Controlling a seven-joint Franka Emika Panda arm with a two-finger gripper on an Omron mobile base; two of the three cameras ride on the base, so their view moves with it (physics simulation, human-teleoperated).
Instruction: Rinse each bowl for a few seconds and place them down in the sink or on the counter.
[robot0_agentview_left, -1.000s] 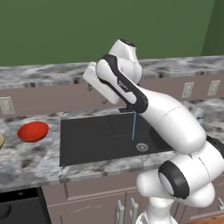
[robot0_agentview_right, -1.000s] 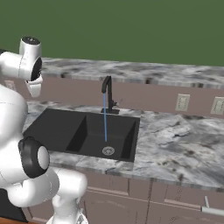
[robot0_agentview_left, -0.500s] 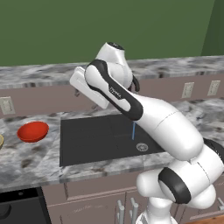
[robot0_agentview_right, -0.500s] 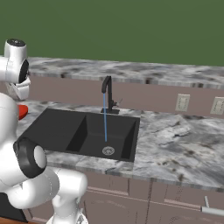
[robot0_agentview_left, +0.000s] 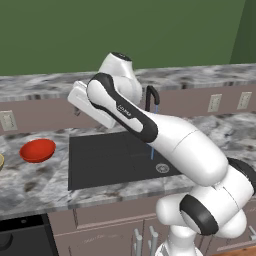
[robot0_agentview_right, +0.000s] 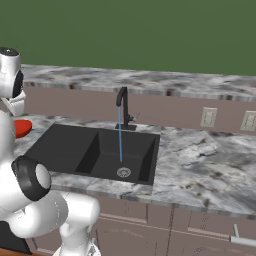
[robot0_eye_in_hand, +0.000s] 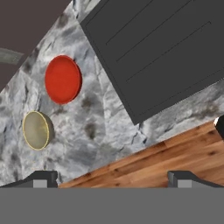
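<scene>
A glossy red bowl (robot0_agentview_left: 37, 150) sits on the marbled counter (robot0_agentview_left: 35, 182) left of the black sink (robot0_agentview_left: 112, 160). In the hand view the red bowl (robot0_eye_in_hand: 62, 79) and a tan speckled bowl (robot0_eye_in_hand: 37, 130) lie side by side on the counter (robot0_eye_in_hand: 109, 118), beside the sink (robot0_eye_in_hand: 162, 48). My gripper (robot0_eye_in_hand: 113, 178) is open, its fingertips (robot0_eye_in_hand: 43, 177) far apart with nothing between them, high above the counter's front edge and well short of both bowls. A corner of the red bowl (robot0_agentview_right: 21, 127) shows past the arm in the right base view.
A thin stream of water (robot0_agentview_right: 120, 137) runs from the black arched faucet (robot0_agentview_right: 122, 102) onto the silver drain (robot0_agentview_right: 123, 172). Wall outlets (robot0_agentview_left: 215, 102) sit on the backsplash to the right. Wooden floor (robot0_eye_in_hand: 166, 153) lies below the counter's front edge.
The arm has swung left, carrying the hand from over the sink toward the counter side with the bowls. The water keeps running and the bowls have not moved.
</scene>
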